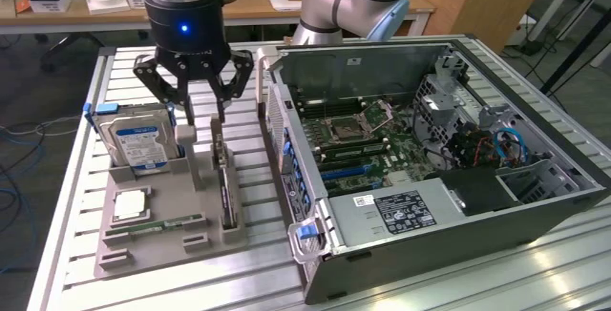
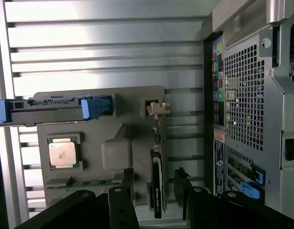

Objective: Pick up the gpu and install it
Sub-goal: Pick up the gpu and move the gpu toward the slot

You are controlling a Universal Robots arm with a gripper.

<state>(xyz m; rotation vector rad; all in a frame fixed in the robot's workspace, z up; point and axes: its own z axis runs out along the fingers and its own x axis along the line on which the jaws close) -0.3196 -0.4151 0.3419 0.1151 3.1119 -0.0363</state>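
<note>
The gripper [image 1: 205, 116] hangs over the far end of a grey holder [image 1: 205, 243] that lies on the slatted metal bench [image 1: 67, 254], at the exterior view's left. Its fingers [image 2: 128, 180] are spread wide, one on each side of the gpu [image 1: 223, 182], and in the wrist view a gap shows between each finger and the card, so nothing is gripped. The gpu stands on its long edge in a slot along the holder's right side, running from far to near, the side closest to the computer case [image 1: 534, 204]. On the holder's far left corner a hard drive [image 1: 139, 144] with a blue-and-white label stands upright in a blue bracket. Nearer than that, a square processor chip [image 1: 131, 204] lies flat in a recess, and just nearer again a narrow green memory stick [image 1: 157, 223] lies in its own groove. The case lies open on its side at the exterior view's right, beside the holder but apart from it, with its motherboard [image 1: 368, 139] facing up and a labelled power supply [image 1: 401, 211] at the near end.
</note>
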